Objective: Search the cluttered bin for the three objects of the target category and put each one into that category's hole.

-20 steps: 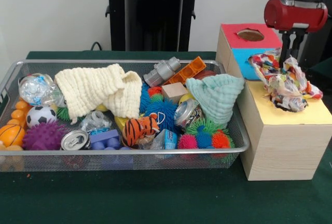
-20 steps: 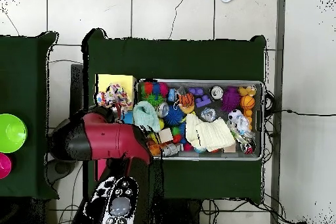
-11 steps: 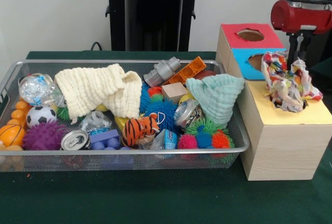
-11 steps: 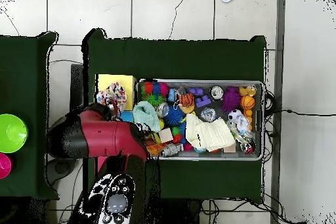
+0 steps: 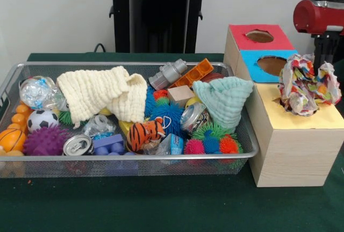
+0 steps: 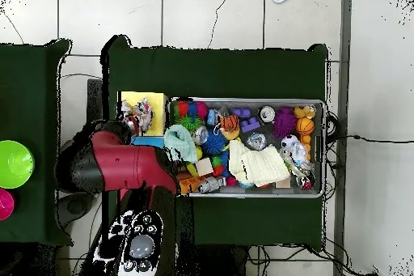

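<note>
Front view: no readable writing anywhere. Multicoloured cloth [image 5: 307, 84] bunched on the yellow top of the wooden box [image 5: 293, 151], over its hole, right of the wire bin [image 5: 129, 163]. Blue and red holes behind it uncovered. Pincer [image 5: 327, 55] just behind the cloth, at the right edge; opening impossible to tell.

Overhead view: cloth [image 6: 139, 114] on the yellow panel, left of the bin [image 6: 325, 147]; red arm [image 6: 121, 167] just below.

Multicoloured patchwork-print rag [image 5: 307, 84], box [image 5: 293, 140] with yellow, blue and red top panels over pale wood sides, cream waffle cloth [image 5: 102, 95], mint cloth [image 5: 223, 100], orange-and-black striped tiger toy [image 5: 144, 133], purple spiky ball [image 5: 45, 141], dark green bench [image 5: 161, 202]
</note>
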Robot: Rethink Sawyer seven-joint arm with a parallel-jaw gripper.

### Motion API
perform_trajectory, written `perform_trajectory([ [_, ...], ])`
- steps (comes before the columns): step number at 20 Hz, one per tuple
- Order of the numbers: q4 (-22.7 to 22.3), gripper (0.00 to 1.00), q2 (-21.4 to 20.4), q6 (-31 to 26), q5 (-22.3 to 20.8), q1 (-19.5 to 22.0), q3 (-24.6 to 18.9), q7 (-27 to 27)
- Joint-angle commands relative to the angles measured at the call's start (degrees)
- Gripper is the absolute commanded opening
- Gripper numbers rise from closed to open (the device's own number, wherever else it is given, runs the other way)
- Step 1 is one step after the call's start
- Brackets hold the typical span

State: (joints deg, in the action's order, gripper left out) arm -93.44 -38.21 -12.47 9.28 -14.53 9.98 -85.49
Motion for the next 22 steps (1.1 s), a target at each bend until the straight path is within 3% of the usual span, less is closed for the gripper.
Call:
perform_trajectory([
  [1,1.41,0.00,3.04,2.28,0.50,2.36,-5.05,-10.57],
  [10,2.91,0.00,8.45,3.55,-3.98,4.56,-2.41,-6.67],
  [22,3.44,0.00,10.11,1.09,-4.97,6.07,-1.60,-6.30],
])
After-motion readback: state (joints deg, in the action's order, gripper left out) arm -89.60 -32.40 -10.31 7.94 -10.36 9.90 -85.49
